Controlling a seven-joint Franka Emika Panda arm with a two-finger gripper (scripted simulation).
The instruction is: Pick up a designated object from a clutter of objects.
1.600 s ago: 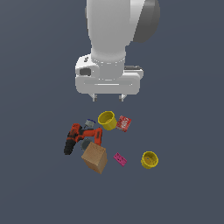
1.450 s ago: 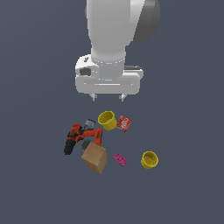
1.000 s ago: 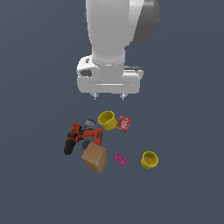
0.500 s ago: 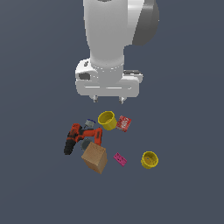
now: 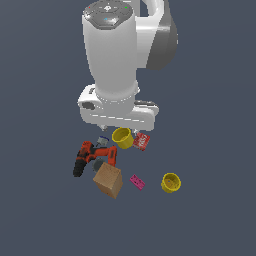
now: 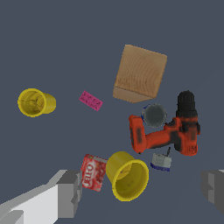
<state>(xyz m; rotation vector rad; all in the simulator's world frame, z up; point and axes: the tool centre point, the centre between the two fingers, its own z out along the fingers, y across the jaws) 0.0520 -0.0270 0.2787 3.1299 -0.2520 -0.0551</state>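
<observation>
Robot claw (image 6: 142,194), spread wide and empty, hangs above a yellow cup (image 6: 127,176); wooden block (image 6: 141,73) lies beyond a power drill (image 6: 168,129).

Arm vertical, pincer (image 6: 142,192) spread wide, empty.

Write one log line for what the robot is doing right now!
phase: approach | tool: open, empty, above pile | brown block: on floor, untouched, beside drill
</observation>
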